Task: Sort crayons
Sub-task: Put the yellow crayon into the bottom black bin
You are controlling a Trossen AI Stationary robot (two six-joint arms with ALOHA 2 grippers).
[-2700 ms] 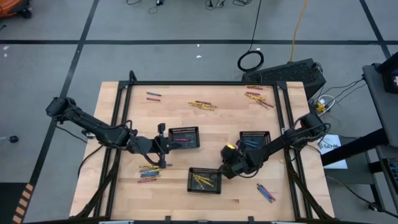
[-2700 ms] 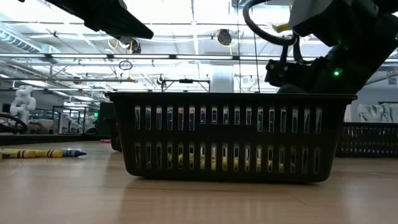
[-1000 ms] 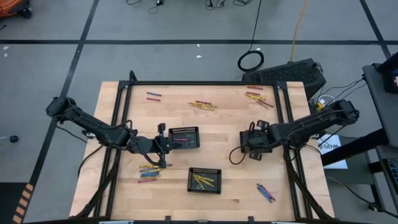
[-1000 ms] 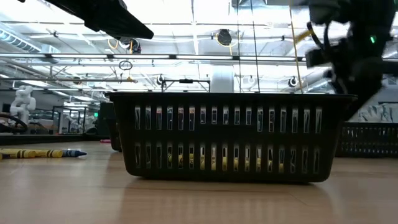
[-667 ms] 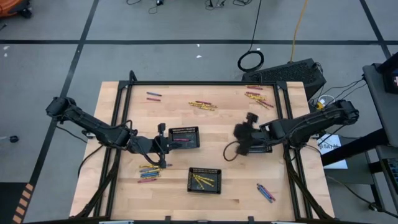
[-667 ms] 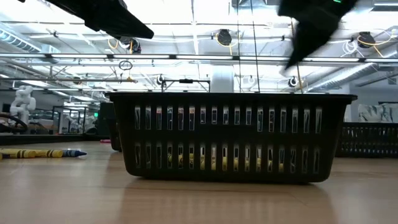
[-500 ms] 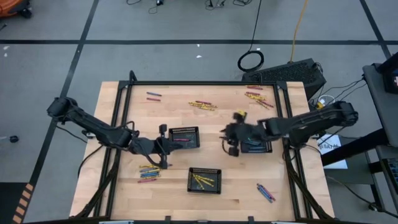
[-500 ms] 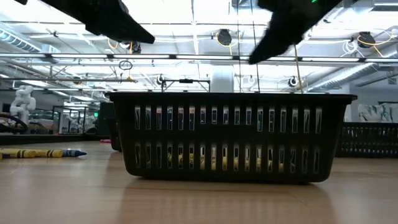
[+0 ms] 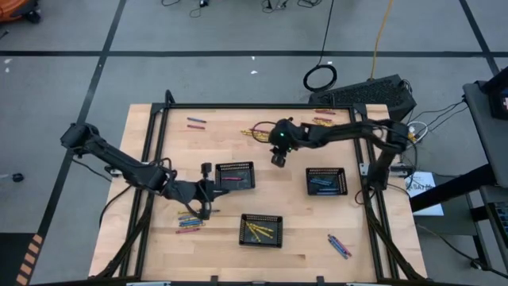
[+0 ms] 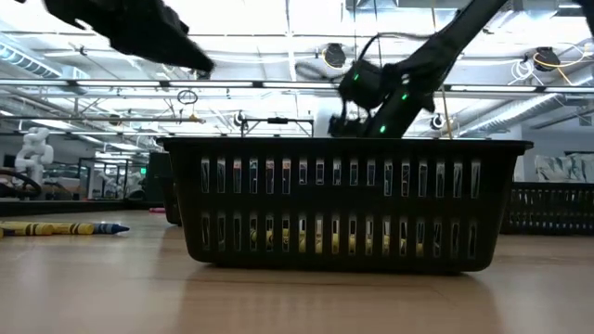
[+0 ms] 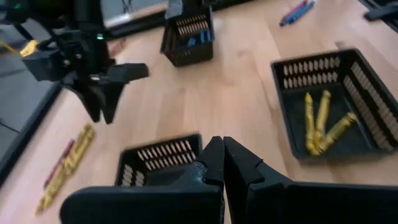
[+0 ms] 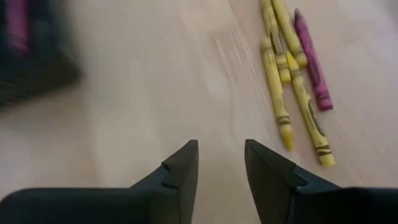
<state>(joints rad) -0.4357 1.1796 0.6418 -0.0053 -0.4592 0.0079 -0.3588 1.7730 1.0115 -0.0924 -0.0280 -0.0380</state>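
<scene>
Crayons lie in loose groups on the wooden table: a yellow and pink bunch [image 9: 258, 133] at the far middle, others at the far left [image 9: 195, 121], far right [image 9: 325, 123], near left [image 9: 189, 220] and near right [image 9: 339, 245]. My right gripper [image 9: 277, 159] hangs open just near-right of the far middle bunch; its wrist view shows those yellow and pink crayons [image 12: 292, 81] lying flat ahead of the bare fingers [image 12: 221, 149]. My left gripper [image 9: 208, 195] is shut and holds nothing [image 11: 221, 146], above the table by the pink tray's left end.
Three black mesh trays stand mid-table: one with a pink crayon [image 9: 235, 175], one with blue crayons [image 9: 327, 181], one with yellow crayons [image 9: 261, 229], which fills the low view [image 10: 343, 204]. A black frame [image 9: 159, 111] runs along the table's edges.
My right gripper has swung from above the blue tray toward the table's far left, rising a little and tipping more downward, and now hangs by the far middle crayon bunch. No crayon or tray has moved.
</scene>
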